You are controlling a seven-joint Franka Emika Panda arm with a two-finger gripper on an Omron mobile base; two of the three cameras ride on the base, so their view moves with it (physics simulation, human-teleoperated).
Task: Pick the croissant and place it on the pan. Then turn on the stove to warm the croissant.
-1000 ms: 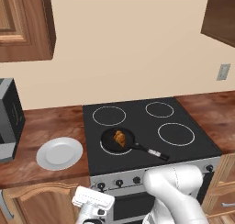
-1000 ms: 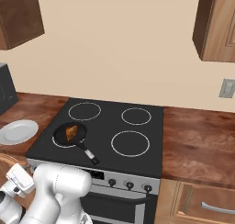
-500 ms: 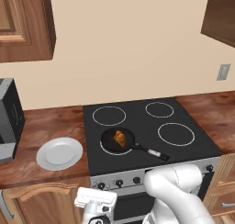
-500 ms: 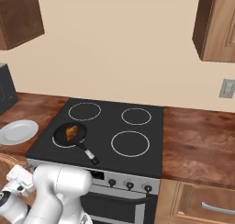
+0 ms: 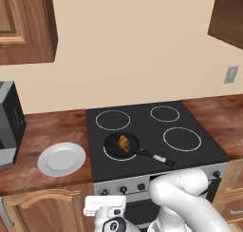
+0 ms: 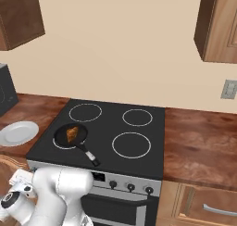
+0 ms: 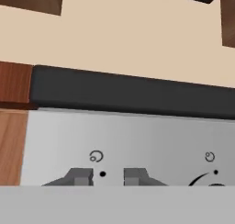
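The croissant [image 5: 124, 142] [image 6: 71, 133] lies in the black pan [image 5: 111, 146] [image 6: 61, 138], which sits on the front left burner of the stove [image 5: 142, 126] [image 6: 115, 128]. My gripper [image 7: 109, 176] is low in front of the stove's silver panel, at its left end [image 5: 105, 206]. In the hand view its two fingertips [image 7: 82, 176] stand close together just under a knob's mark, drawn in where the leftmost knob sits. The knob itself is cut off at the bottom of that view. The other knobs [image 5: 122, 189] [image 6: 131, 187] run along the panel.
A round white plate [image 5: 61, 159] [image 6: 18, 132] rests on the wooden counter left of the stove. A dark appliance [image 5: 9, 126] stands at the far left. Wooden cabinets hang above both sides, and drawers [image 6: 208, 206] sit right of the oven.
The hand has shifted slightly at the left end of the stove's front panel. The croissant, pan and plate have not moved.
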